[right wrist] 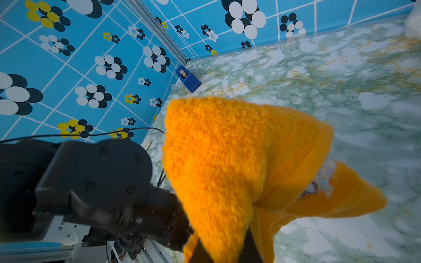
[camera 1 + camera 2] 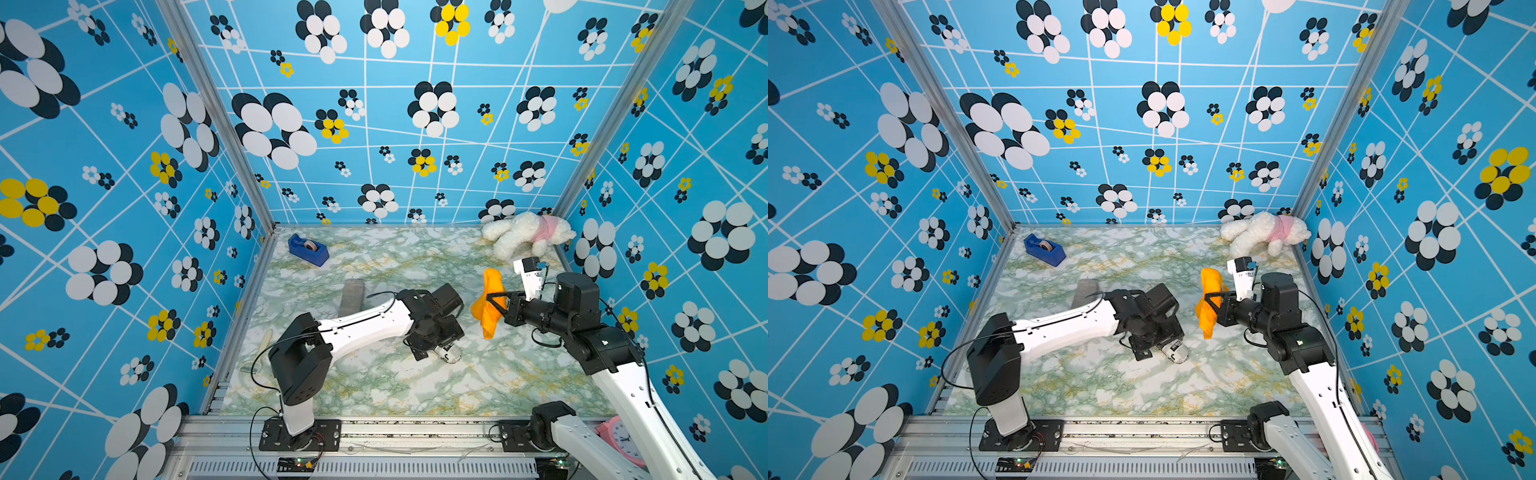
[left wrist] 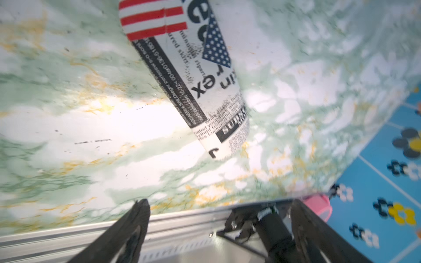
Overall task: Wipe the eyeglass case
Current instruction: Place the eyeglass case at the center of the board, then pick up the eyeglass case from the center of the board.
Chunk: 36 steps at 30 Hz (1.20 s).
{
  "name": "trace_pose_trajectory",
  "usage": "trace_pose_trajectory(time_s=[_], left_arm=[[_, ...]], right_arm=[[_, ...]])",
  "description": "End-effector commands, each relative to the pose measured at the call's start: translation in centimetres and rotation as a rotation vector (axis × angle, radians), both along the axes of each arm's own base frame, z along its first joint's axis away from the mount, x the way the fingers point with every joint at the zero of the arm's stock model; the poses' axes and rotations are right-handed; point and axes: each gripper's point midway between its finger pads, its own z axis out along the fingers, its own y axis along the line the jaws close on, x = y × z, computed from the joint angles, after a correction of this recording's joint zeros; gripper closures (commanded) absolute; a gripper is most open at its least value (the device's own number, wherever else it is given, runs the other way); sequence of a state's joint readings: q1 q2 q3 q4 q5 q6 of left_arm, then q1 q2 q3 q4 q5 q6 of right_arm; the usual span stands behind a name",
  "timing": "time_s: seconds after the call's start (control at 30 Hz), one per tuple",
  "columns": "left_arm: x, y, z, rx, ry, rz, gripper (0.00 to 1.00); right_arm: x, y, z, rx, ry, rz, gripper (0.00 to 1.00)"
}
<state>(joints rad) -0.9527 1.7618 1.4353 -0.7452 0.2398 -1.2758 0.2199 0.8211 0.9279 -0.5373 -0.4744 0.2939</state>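
While the marble table (image 2: 374,386) fills the lower middle of both top views, the right gripper (image 2: 494,305) right of centre is clamped on the orange terry cloth (image 2: 492,282). Down-left of it, the left gripper (image 2: 432,332), jaws apart, hangs nearest over the newsprint eyeglass case (image 2: 449,353). The case lies free on the table, its long axis slanting toward lower right.

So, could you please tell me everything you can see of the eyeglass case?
The eyeglass case is long and round-ended, printed like newsprint in black on white with a stars-and-stripes flag, and its surface looks smooth. It lies flat on the marble-patterned table. No opening shows. In both top views the left arm hides all but one end. The left gripper stands open, clear of it.
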Motion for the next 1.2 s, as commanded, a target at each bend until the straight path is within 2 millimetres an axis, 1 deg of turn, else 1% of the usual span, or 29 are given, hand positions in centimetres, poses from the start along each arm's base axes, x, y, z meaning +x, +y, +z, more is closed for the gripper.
trace_pose_trajectory(time_s=[0.0, 0.07, 0.1, 0.2, 0.23, 0.27, 0.3, 0.33, 0.37, 0.43, 0.5, 0.6, 0.73, 0.8, 0.87, 0.97, 1.03, 1.17], left_arm=[[1.8, 3.3, 1.9, -0.037, -0.141, -0.491, 0.06], [3.7, 5.5, 3.0, 0.061, -0.269, -0.742, 0.06], [4.2, 6.1, 3.2, 0.098, -0.338, -0.886, 0.06], [4.0, 6.5, 2.5, 0.112, -0.466, -1.291, 0.06], [3.9, 6.4, 2.3, 0.105, -0.501, -1.381, 0.06], [4.2, 6.3, 2.3, 0.084, -0.536, -1.432, 0.07], [4.8, 6.1, 1.6, 0.085, -0.547, -1.466, 0.07], [4.9, 5.8, 1.1, 0.085, -0.57, -1.512, 0.07], [4.6, 5.5, 0.8, 0.067, -0.586, -1.564, 0.07], [3.3, 4.7, -0.2, 0.037, -0.634, -1.718, 0.06], [3.1, 4.3, -1.5, 0.081, -0.693, -1.837, 0.04], [3.8, 4.0, -3.4, 0.12, -0.73, -1.913, 0.04], [5.0, 2.4, -4.2, 0.085, -0.833, -1.94, 0.04], [5.1, 1.6, -4.6, 0.05, -0.874, -1.961, 0.04], [4.7, 1.1, -5.1, 0.007, -0.847, -1.982, 0.03], [4.1, 1.4, -6.8, -0.017, -0.745, -2.039, 0.04], [3.6, 1.3, -7.3, -0.049, -0.717, -2.041, 0.04], [3.6, 1.4, -8.3, -0.036, -0.701, -2.043, 0.04]], right_arm=[[0.7, -0.4, 1.2, -0.014, -0.019, -0.024, 1.0], [1.1, -0.4, 1.5, -0.007, -0.021, -0.031, 1.0], [1.3, -0.3, 1.7, -0.005, -0.021, -0.032, 1.0], [1.9, -0.4, 2.0, -0.008, -0.018, -0.047, 1.0], [2.1, -0.4, 2.1, -0.008, -0.015, -0.052, 1.0], [2.2, -0.4, 2.1, -0.006, -0.012, -0.055, 1.0], [2.4, -0.4, 2.1, -0.002, -0.007, -0.057, 1.0], [2.5, -0.3, 2.1, 0.001, -0.004, -0.058, 1.0], [2.5, -0.3, 2.1, 0.004, -0.001, -0.059, 1.0], [2.6, -0.2, 1.7, 0.004, 0.012, -0.055, 1.0], [2.7, -0.1, 1.3, -0.007, 0.027, -0.045, 1.0], [2.7, -0.1, 0.5, -0.04, 0.052, -0.025, 1.0], [2.5, -0.4, -0.4, -0.087, 0.069, -0.021, 1.0], [2.5, -0.5, -1.0, -0.098, 0.075, -0.024, 1.0], [2.6, -0.6, -1.6, -0.102, 0.085, -0.027, 1.0], [2.8, -0.5, -2.3, -0.105, 0.102, -0.025, 1.0], [3.0, -0.4, -2.6, -0.108, 0.105, -0.022, 1.0], [3.2, -0.4, -2.9, -0.121, 0.107, -0.016, 1.0]])
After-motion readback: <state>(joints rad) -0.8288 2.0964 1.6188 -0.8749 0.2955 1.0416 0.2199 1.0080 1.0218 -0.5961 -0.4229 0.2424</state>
